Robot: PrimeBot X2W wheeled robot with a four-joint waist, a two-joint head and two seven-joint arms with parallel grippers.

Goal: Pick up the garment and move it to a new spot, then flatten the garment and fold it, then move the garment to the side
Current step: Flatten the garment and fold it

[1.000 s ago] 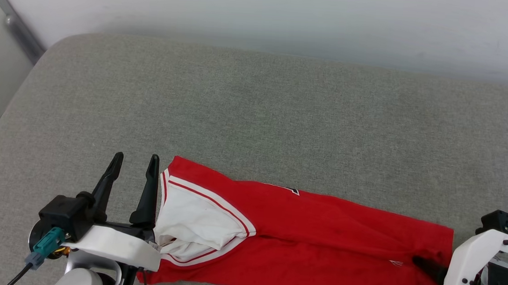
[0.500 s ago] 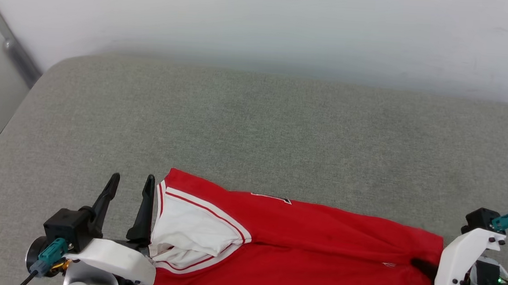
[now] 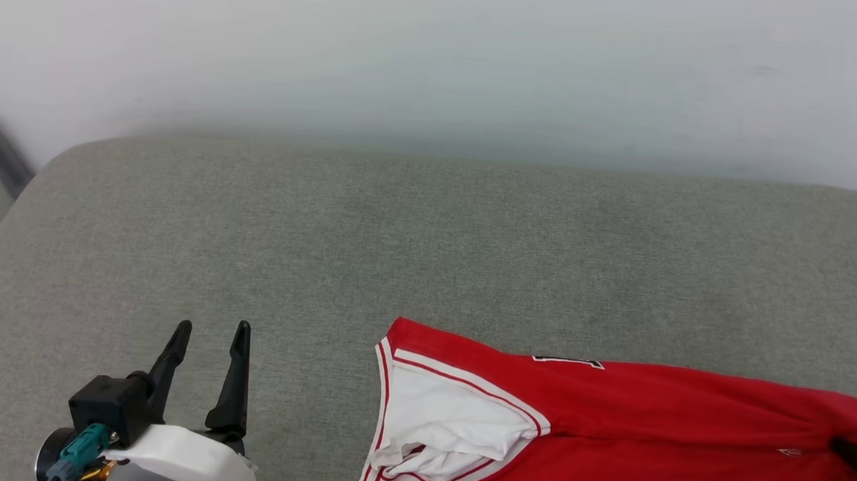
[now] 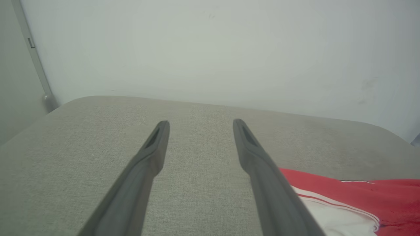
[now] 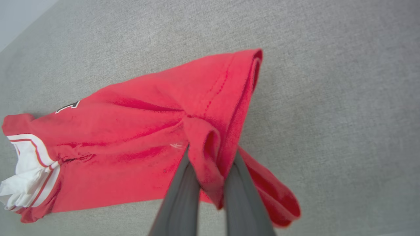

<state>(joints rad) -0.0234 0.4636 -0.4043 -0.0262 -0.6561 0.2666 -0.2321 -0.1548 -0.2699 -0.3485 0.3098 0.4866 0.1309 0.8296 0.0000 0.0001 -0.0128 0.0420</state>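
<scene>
Right wrist view: the right gripper (image 5: 210,157) is pinched together on a bunched gather of red cloth at the hem end of the garment (image 5: 124,141). The cloth puckers up between its two dark fingers (image 5: 178,203). From that pinch the garment runs away as a long, narrow folded strip lying on the grey cushion (image 3: 398,253), with the white sleeve (image 3: 447,427) and striped trim at its far end. In the head view the strip lies along the cushion's near edge, toward the robot's right. The left gripper (image 3: 213,324) hovers well apart from the sleeve end, its fingers spread wide with nothing between them.

The step looks to be the sideways move of the folded garment. I judge the pull should run low and in line with the strip's length, so the layers slide together rather than peel open. The grip takes only a small gather, so a slow, even drag seems safer. A lift or jerk may unfold the loose lower flap (image 5: 275,203) beside the pincer.
</scene>
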